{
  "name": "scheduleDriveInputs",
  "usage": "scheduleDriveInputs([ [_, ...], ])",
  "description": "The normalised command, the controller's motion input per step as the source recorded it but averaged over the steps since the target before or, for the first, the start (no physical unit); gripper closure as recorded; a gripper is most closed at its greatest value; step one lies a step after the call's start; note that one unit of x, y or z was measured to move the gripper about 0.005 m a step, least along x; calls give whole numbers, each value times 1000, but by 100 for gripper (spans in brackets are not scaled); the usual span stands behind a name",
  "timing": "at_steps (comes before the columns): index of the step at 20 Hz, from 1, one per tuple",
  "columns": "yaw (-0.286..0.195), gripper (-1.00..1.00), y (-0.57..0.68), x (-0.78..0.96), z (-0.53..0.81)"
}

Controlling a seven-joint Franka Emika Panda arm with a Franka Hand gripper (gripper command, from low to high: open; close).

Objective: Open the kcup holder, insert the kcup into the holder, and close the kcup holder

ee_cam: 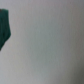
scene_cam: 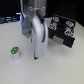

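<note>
A Franka arm hung over a white table (scene_cam: pixel 15 35) with its gripper (scene_cam: pixel 35 56) pointed down near the centre of the exterior view, nothing visibly held; whether its claw stood apart or together could not be told from either blurred picture. The kcup (scene_cam: pixel 15 51), a small white pod with a green top, stood upright on the table at about nine o'clock from the gripper, apart from it and seemingly within easy reach for a pickup. The kcup holder (scene_cam: pixel 61 29), a black boxy unit with round pod slots showing on top, sat at about two o'clock from the gripper, near the table's far edge. Its drawer state could not be judged. The wrist view showed only pale table surface and a dark shape (ee_cam: pixel 4 27) at one edge, too blurred to identify.
</note>
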Motion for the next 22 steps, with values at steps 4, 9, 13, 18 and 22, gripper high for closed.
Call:
scheduleDriveInputs([
  [4, -244, -100, -539, -336, -55],
  [9, -249, -100, -509, -444, -159],
  [13, -253, -100, -505, -460, -241],
  [18, -261, -100, -460, -407, -315],
  [22, -269, -100, -284, -77, -318],
])
